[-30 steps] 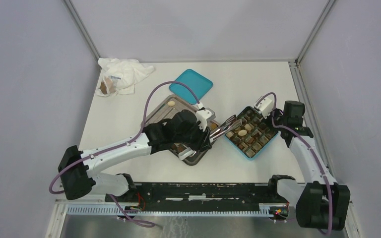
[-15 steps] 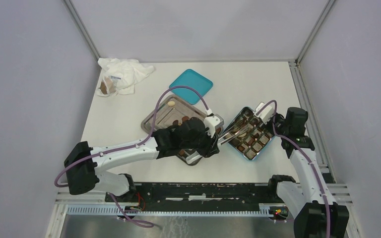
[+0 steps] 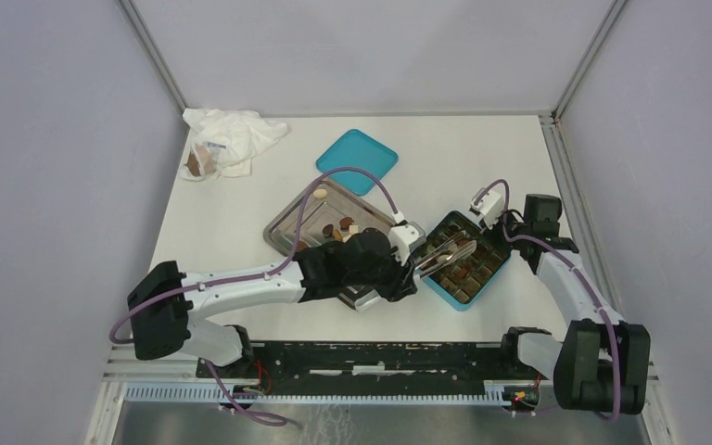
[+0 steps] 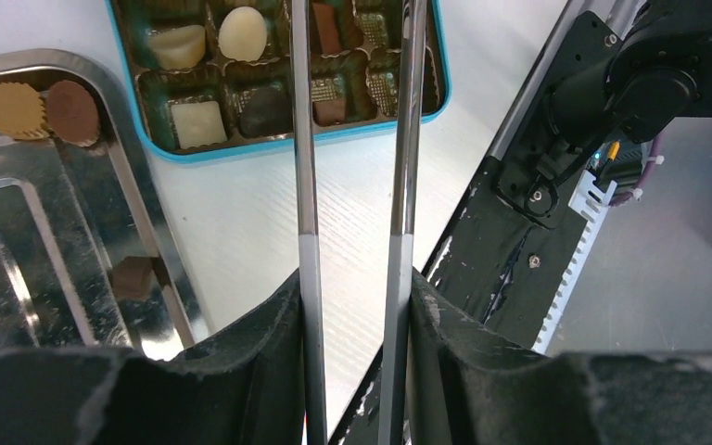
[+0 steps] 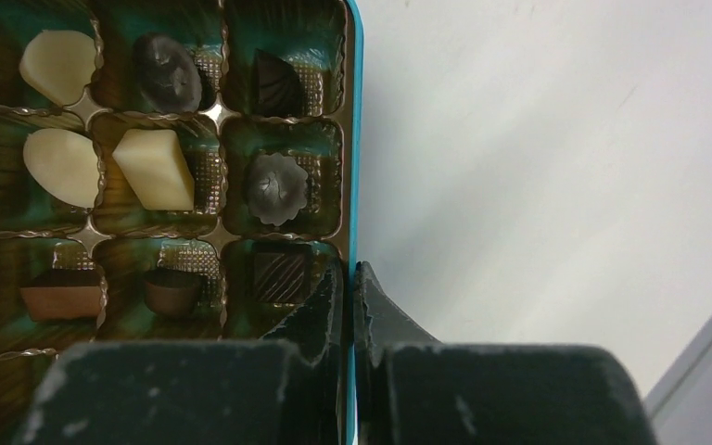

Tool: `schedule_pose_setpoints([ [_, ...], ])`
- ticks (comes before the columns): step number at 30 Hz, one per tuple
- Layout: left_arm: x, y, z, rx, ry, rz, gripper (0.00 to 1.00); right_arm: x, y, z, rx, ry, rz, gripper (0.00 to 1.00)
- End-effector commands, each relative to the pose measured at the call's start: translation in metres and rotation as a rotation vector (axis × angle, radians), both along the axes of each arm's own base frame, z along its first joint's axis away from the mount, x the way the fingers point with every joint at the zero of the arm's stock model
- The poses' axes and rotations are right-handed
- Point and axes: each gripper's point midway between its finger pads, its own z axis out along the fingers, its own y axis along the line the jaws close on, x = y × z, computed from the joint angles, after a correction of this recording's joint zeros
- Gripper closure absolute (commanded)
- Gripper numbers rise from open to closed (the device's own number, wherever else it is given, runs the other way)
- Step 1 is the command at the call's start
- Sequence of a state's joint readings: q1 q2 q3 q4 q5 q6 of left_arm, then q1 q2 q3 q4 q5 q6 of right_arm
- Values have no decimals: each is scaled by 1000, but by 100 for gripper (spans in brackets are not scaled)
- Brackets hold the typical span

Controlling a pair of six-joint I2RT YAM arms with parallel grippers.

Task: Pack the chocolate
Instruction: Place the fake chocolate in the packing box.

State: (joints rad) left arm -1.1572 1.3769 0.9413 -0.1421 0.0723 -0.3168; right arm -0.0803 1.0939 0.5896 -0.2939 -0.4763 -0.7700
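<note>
White table [image 3: 445, 158], pale grey walls [image 3: 371, 46]

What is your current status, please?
Left gripper shut on tongs, over box. Right gripper pinching box wall. Chocolate left on tray. Nothing blocking.

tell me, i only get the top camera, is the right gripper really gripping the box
Observer: Yes; the right wrist view shows the right gripper shut on the rim of the teal box.
Operator: tongs held ok
Observer: Left wrist view: both arms of the tongs lie against the fingers of the left gripper, a gap between them.
Operator: what's in the tray corner by the box
Observer: A tan fluted chocolate beside a round brown chocolate on the steel tray.
</note>
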Motion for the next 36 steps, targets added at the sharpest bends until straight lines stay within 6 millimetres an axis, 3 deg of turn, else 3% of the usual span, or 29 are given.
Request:
schedule_pose_setpoints([
  [1, -3, -24, 11, -95, 24, 10, 98, 16, -5, 11, -2, -4, -42, 100],
  [6, -8, -36, 7, -86, 36, -18, 98, 11, -4, -8, 0, 107, -32, 96],
  [9, -10, -41, 4, -78, 45, -24, 98, 9, -3, -10, 4, 135, -27, 85],
  [12, -12, -44, 0, -70, 53, -29, 98, 11, -4, -6, 5, 121, -31, 73],
  [19, -13, -54, -4, -55, 67, -41, 98, 13, -9, 18, 43, 52, -50, 56],
  [22, -12, -61, -8, -36, 75, -42, 98, 18, -21, 35, 70, -15, -122, 55],
  [23, -8, -68, -11, -14, 78, -32, 98, 24, -37, 49, 84, -83, -234, 53],
  [26, -1, -74, -17, 22, 80, -3, 98, 30, -56, 60, 77, -143, -353, 50],
  [36, 8, -97, -31, 78, 102, 10, 98, 31, -87, 62, 53, -166, -520, 48],
])
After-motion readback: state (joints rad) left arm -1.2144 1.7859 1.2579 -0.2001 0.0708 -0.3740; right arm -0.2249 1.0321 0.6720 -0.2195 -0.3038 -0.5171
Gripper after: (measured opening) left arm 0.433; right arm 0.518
